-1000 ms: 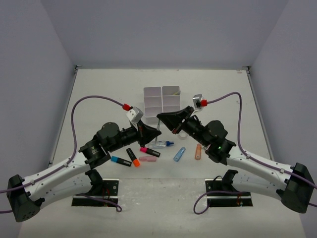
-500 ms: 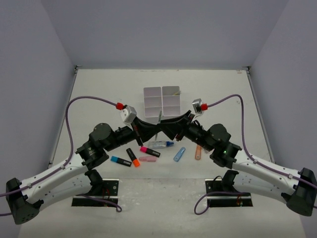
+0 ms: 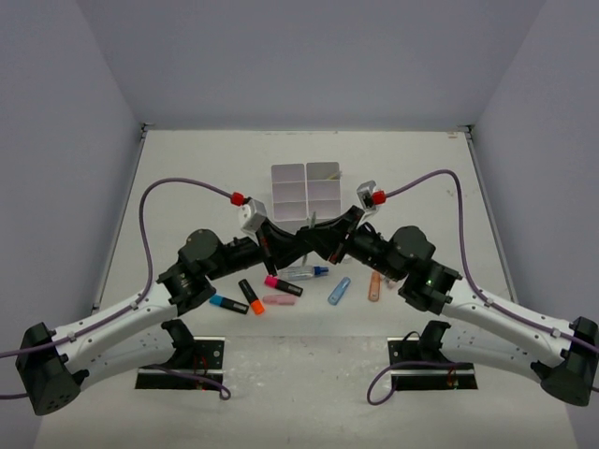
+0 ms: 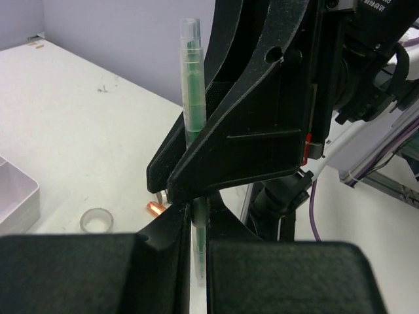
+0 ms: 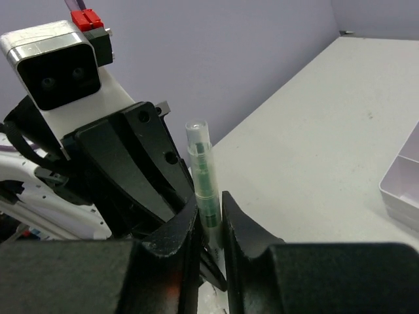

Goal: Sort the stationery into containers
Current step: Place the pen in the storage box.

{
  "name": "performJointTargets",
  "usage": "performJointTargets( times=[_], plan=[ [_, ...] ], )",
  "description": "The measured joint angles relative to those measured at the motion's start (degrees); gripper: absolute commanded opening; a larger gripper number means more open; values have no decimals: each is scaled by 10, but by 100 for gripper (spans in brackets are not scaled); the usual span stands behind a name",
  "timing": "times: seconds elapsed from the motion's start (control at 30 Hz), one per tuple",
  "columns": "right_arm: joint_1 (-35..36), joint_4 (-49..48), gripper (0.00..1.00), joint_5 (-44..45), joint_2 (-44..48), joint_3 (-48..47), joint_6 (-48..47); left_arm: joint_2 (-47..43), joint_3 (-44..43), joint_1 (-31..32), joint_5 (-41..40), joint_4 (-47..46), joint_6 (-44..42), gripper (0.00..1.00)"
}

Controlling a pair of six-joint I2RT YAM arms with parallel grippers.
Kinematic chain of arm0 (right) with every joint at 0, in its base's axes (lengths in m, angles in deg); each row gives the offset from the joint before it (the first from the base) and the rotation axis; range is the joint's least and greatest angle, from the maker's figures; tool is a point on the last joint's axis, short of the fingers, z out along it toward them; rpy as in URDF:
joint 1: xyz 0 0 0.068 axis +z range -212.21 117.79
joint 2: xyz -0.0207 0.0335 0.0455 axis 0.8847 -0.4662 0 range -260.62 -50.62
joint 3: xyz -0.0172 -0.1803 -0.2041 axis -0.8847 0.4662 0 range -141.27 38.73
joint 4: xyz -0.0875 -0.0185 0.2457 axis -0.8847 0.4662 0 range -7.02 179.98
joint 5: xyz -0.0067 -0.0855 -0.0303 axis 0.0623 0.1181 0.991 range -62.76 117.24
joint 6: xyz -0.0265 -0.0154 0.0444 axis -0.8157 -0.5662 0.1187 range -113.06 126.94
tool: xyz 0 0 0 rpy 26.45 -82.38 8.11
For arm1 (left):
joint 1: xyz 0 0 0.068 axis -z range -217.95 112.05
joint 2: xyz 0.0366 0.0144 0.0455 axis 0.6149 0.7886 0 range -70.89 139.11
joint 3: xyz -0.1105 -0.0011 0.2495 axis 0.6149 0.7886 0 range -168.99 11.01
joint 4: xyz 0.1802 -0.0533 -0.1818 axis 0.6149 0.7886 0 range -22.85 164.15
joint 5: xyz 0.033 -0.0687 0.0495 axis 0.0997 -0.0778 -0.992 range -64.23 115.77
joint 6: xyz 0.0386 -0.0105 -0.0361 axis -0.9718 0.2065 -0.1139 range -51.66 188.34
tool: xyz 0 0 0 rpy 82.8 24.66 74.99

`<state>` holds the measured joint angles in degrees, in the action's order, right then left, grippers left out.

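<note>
A thin clear pen with a green core point(image 4: 192, 98) stands upright between both grippers above the table's middle. My left gripper point(image 4: 198, 226) is shut on its lower part. My right gripper point(image 5: 211, 212) is shut on the same pen point(image 5: 201, 167) from the opposite side. In the top view the two grippers point(image 3: 296, 243) point(image 3: 315, 237) meet tip to tip just in front of the white six-compartment organiser tray point(image 3: 306, 187). Highlighters with blue point(image 3: 225, 303), orange point(image 3: 251, 296) and pink point(image 3: 284, 286) ends, a pink eraser point(image 3: 278, 300) and a blue-capped glue pen point(image 3: 307, 272) lie below them.
A blue item point(image 3: 339, 291) and an orange item point(image 3: 374, 285) lie to the right of the pile. A clear tape ring point(image 4: 96, 220) lies on the table near a tray corner point(image 4: 13, 196). Purple cables arch over both arms.
The two grippers were apart a second ago. They have come together tip to tip, and both now clamp the green pen, a little nearer the tray.
</note>
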<state>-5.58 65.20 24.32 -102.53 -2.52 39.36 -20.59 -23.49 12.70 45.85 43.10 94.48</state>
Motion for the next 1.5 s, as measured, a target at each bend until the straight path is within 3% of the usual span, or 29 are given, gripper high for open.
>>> performJointTargets(
  times=[0.03,0.07,0.1,0.2,0.33,0.47,0.67,0.9,1.17,1.43,1.5],
  plan=[
    [0,6,0,3,-2,-3,-6,0,0,-1,-4,3,0,64],
    [-2,10,0,6,-3,-5,-9,0,-1,0,-11,8,-1,90],
    [-5,18,0,8,-3,-5,-11,-1,-4,0,-20,20,-2,100],
    [-36,39,0,22,-13,-5,-14,2,-36,1,-95,99,-8,100],
    [-124,43,0,89,-58,-7,-13,20,-137,1,-282,285,24,100],
    [-183,-23,0,173,-145,-19,-14,-12,-155,-1,-391,411,58,100],
    [-226,-161,0,250,-348,-125,-40,-106,-125,0,-423,494,61,100],
    [-230,-267,0,295,-487,-217,-111,-130,-115,0,-439,528,60,100],
    [-230,-318,3,304,-548,-239,-136,-130,-115,0,-440,539,60,100],
    [-230,-344,16,304,-548,-194,-130,-137,-115,0,-444,540,59,100],
    [-230,-346,27,305,-548,-190,-131,-136,-115,0,-444,540,59,100]
  ],
)
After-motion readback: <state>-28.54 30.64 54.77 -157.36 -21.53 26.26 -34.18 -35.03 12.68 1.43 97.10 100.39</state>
